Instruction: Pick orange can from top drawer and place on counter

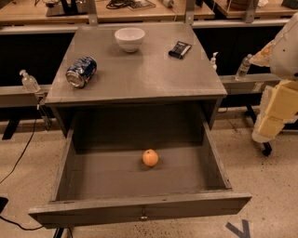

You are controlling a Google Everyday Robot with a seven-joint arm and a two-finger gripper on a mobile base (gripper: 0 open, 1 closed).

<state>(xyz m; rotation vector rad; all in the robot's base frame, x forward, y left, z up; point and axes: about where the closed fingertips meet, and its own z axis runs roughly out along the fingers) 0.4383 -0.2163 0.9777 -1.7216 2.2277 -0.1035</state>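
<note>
The orange can (150, 158) is a small round orange ball lying on the floor of the top drawer (139, 209), near its middle. The drawer is pulled fully open, with its front panel and small metal knob (143, 216) toward me. The counter (153, 69) is the flat grey cabinet top above the drawer. My gripper (271, 122) hangs at the right edge of the view, outside the drawer's right wall and well to the right of the orange can. It holds nothing that I can see.
On the counter stand a white bowl (130, 38) at the back, a blue-and-silver soda can (81, 71) lying on its side at the left, and a dark packet (179, 49) at the back right. Bottles (243, 68) and a wooden workbench (153, 11) lie behind.
</note>
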